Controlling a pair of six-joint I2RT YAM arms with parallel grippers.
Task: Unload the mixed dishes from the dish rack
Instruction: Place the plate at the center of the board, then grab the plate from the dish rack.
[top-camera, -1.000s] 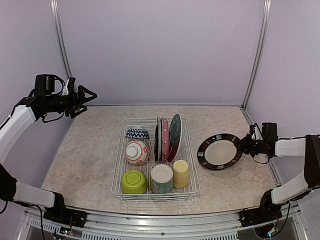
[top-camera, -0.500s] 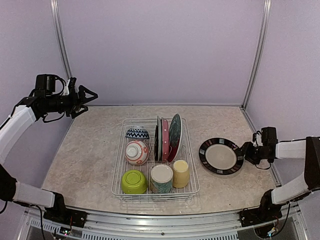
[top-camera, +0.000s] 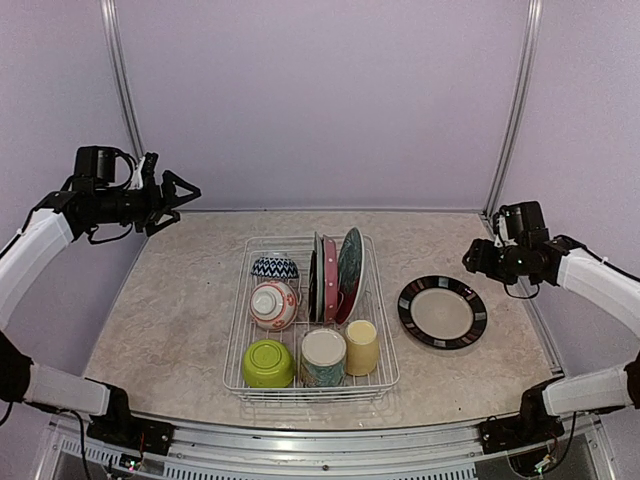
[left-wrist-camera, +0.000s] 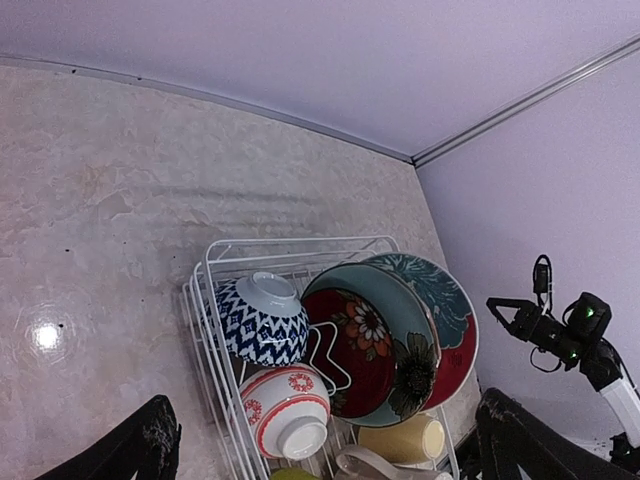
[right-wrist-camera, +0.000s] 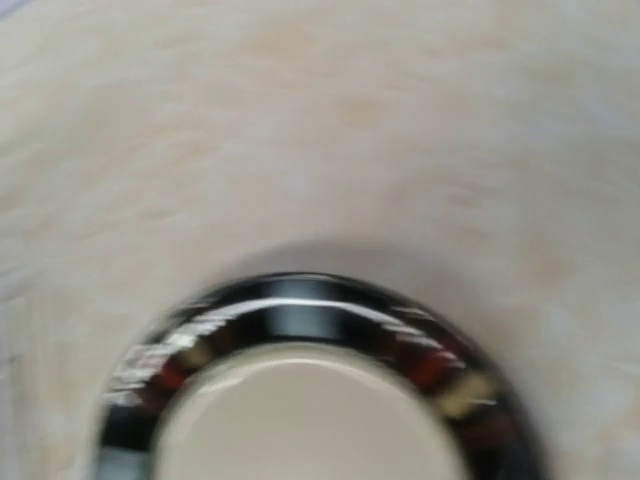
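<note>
We see a beige marbled table (top-camera: 170, 310) boxed in by lilac walls (top-camera: 320, 100), with metal posts (top-camera: 515, 110) in the back corners. The white wire rack (top-camera: 232, 365) sits mid-table, its front edge towards 6 o'clock. Inside it, at least four plates (top-camera: 338, 272) stand upright in the slots at back right. The blue zigzag bowl (top-camera: 274, 267) and red-white bowl (top-camera: 272, 304) are at the left, feet showing. The green bowl (top-camera: 267, 363), mug (top-camera: 323, 357) and yellow cup (top-camera: 361, 347) line the front. The dark plate (top-camera: 442, 312) lies flat on the table at 3 o'clock of the rack, apart from it. There's a wide stretch of tabletop at 9 o'clock and a narrow strip at 12. The left claw (top-camera: 188, 192) is high at 10 o'clock near the left wall, released, gripping nothing. The right claw (top-camera: 476, 262) is above the dark plate's 1 o'clock rim, not touching. We cannot tell whether it is spread or clenched, and its wrist view is blurred
</note>
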